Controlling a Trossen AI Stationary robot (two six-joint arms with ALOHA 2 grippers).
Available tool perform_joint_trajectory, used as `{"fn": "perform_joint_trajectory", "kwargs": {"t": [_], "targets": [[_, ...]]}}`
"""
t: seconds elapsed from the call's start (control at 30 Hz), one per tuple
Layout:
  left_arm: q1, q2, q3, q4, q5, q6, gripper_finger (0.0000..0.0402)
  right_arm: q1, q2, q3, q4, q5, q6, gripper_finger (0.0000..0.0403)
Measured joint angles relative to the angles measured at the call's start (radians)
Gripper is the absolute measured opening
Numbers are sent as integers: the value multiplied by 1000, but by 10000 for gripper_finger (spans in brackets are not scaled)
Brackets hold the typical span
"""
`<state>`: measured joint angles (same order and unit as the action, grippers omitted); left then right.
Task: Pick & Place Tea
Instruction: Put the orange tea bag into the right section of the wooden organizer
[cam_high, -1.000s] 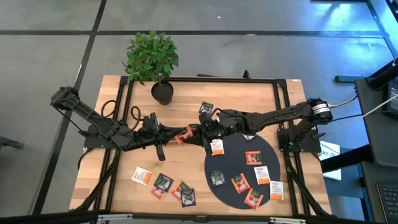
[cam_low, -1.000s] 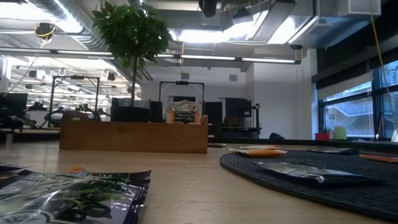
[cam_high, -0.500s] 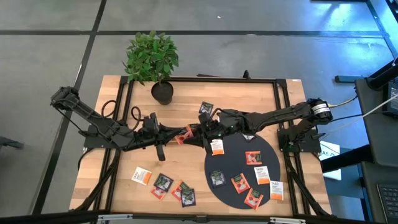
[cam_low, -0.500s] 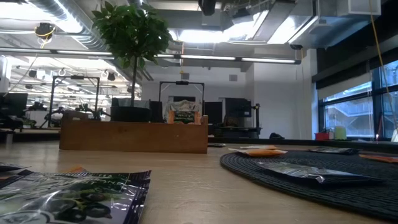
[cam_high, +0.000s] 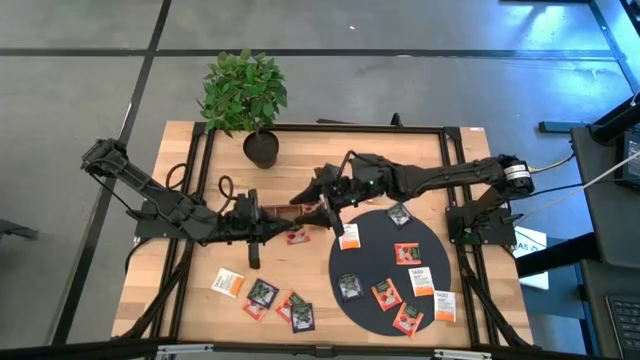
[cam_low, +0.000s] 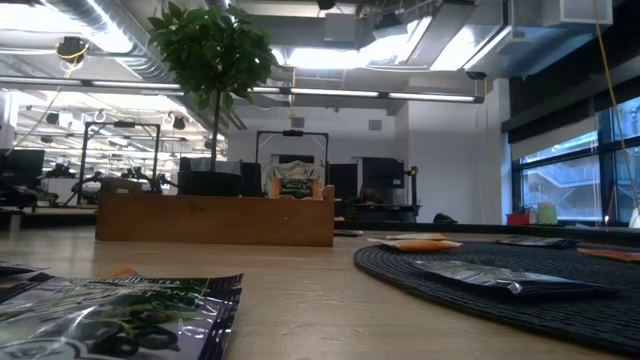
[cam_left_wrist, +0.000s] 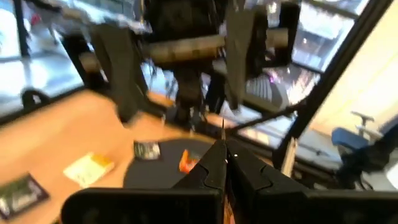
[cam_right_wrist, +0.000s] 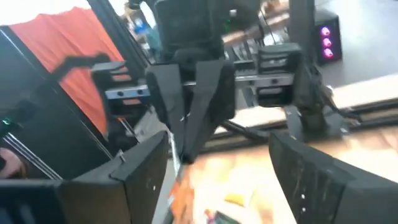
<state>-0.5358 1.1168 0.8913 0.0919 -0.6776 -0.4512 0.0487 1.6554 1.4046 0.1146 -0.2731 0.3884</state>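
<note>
At the high view's centre, the left gripper (cam_high: 284, 225) is pinched tight on a red-orange tea sachet (cam_high: 296, 236) just left of the black mat (cam_high: 432, 250). Just above and right of it, the right gripper (cam_high: 322, 192) stands spread wide and empty. The sachet lies below-left of those open fingers, with the left arm nearer it.

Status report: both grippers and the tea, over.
Left gripper shut on red-orange sachet, mid-table. Right gripper open, close beside it. Other sachets lie on black mat and table.
</note>
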Motion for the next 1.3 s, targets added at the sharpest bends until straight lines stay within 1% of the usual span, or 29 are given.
{"fn": "perform_joint_trajectory", "kwargs": {"t": [0.1, 0.17, 0.23, 0.3, 0.37, 0.47, 0.57, 0.73, 0.9, 0.97, 1.07, 1.17, 1.3], "targets": [[0, 0, 0, -71, 26, -69, 3, -9, 0, 100, -241, 0, -31, 277], [0, 0, 0, -107, 29, -84, 2, -10, -1, 158, -381, 0, -115, 274], [0, 0, 0, -124, 40, -49, 2, -3, 0, 199, -495, 2, -199, 272], [0, 0, 0, -128, 50, -6, 3, 11, 0, 227, -556, 21, -230, 271], [0, 0, 0, -127, 49, 15, 2, 28, 0, 234, -565, 72, -234, 271], [6, 0, 0, -129, 45, 18, 2, 49, 13, 233, -572, 106, -236, 271], [10, 0, 0, -145, 44, 17, 2, 68, 42, 233, -555, 106, -237, 271], [15, 0, 0, -153, 44, 18, 3, 83, 82, 232, -523, 40, -204, 270], [15, 0, 0, -156, 44, 19, 2, 81, 108, 232, -514, 44, -154, 265], [15, 0, 0, -156, 44, 20, 3, 79, 119, 232, -492, 43, -134, 253], [15, 0, 0, -157, 48, 20, 3, 79, 129, 232, -490, 43, -130, 220], [15, 0, 0, -167, 49, 20, 2, 79, 131, 232, -490, 42, -130, 174], [14, 0, 0, -182, 50, 20, 5, 79, 131, 232, -478, 36, -130, 103]]}}
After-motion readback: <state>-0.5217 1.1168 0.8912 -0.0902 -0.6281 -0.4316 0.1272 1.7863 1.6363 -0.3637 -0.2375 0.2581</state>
